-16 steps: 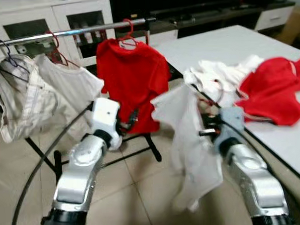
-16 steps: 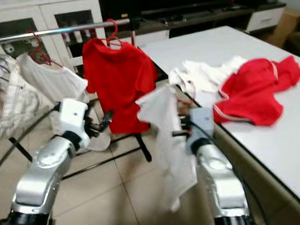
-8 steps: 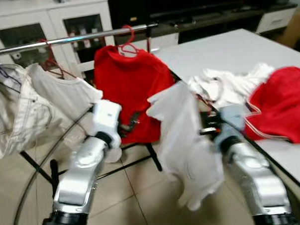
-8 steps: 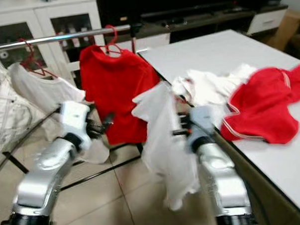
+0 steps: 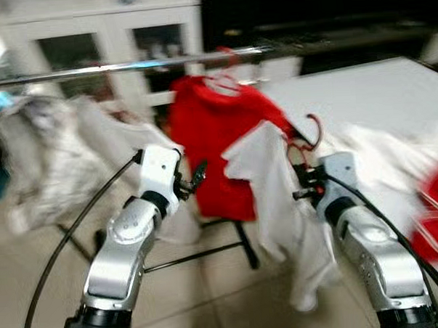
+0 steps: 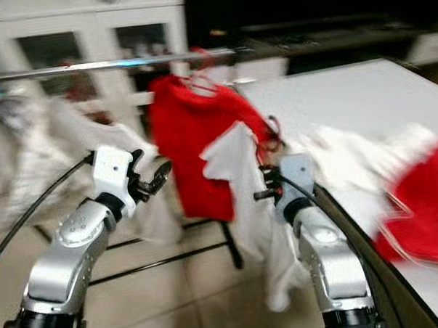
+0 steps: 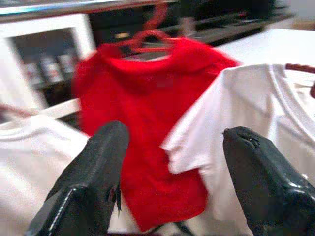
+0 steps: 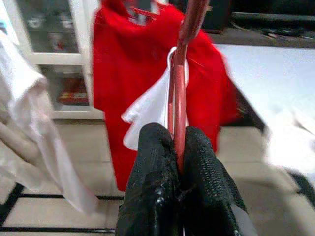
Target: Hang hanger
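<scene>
My right gripper (image 5: 304, 183) is shut on a red hanger (image 8: 177, 93) that carries a white shirt (image 5: 277, 198). The hanger's hook (image 5: 316, 131) sticks up above the shirt, below and in front of the metal rail (image 5: 127, 66). A red shirt (image 5: 217, 146) hangs from the rail on its own red hanger, just behind the white shirt. My left gripper (image 5: 195, 175) is open and holds nothing, raised in front of the red shirt's left side. In the left wrist view its fingers (image 7: 106, 147) frame the red shirt (image 7: 147, 98) and the white shirt (image 7: 246, 103).
Pale garments (image 5: 40, 157) hang further left on the rail. A white table (image 5: 361, 92) stands to the right with a white (image 5: 382, 157) and a red garment (image 5: 436, 220) lying on it. White cabinets (image 5: 104, 38) are behind. The rack's black legs (image 5: 208, 251) cross the tiled floor.
The whole picture has shifted right and blurred, so the camera has turned left. The right gripper still holds the hanger with the white shirt, now closer to the red shirt.
</scene>
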Motion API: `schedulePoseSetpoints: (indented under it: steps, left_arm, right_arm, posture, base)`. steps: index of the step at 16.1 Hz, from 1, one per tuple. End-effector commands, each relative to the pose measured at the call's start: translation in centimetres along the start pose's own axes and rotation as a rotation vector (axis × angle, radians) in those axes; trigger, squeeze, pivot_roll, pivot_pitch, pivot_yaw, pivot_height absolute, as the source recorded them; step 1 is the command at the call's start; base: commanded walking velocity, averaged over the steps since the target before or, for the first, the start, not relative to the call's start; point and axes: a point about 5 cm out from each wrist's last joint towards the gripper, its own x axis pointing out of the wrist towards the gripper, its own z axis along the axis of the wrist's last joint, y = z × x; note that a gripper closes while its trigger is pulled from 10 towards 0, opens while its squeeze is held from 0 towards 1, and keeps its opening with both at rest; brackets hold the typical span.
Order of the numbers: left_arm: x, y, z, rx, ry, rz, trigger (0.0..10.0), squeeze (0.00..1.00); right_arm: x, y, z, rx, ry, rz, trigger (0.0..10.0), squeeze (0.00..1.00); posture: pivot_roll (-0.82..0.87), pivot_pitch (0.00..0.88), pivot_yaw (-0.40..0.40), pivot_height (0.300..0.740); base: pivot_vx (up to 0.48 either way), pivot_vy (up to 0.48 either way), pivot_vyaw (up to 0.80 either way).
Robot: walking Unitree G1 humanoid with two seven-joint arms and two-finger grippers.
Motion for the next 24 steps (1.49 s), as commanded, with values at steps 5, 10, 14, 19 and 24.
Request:
schedulePoseSetpoints:
  steps: [5,10,14,19,24]
  left_arm:
    - [0.1,1.0,0.3,0.024,-0.007,0.027,10.0,0.0]
    - [0.3,0.9,0.3,0.033,-0.014,0.022,10.0,0.0]
    - [0.2,0.9,0.4,0.042,-0.021,0.026,10.0,0.0]
    - [-0.3,-0.4,1.1,0.09,-0.04,-0.129,10.0,0.0]
    - [-0.8,-1.3,1.5,0.108,-0.085,-0.243,10.0,0.0]
  right_arm:
    - [0.4,0.4,1.0,-0.004,-0.04,0.031,10.0,0.0]
    - [0.7,-0.3,1.5,-0.046,-0.057,0.024,10.0,0.0]
    - [0.9,-0.7,2.2,-0.142,-0.073,0.103,10.0,0.0]
    - [1.1,-2.0,3.6,-0.12,-0.16,0.055,10.0,0.0]
    - [1.4,-2.4,4.3,-0.158,-0.194,0.078,10.0,0.0]
  posture:
    - [-0.1,0.0,-0.001,0.74]
    - [-0.1,0.0,-0.012,0.74]
    - [-0.1,0.0,-0.012,0.74]
    - [-0.09,0.0,-0.025,0.74]
    - [-0.09,0.0,-0.028,0.74]
  base:
    - [0.398,0.0,0.32]
    - [0.395,0.0,0.0]
    - [0.394,0.0,0.14]
    - [0.14,0.0,0.16]
    - [0.0,0.0,0.0]
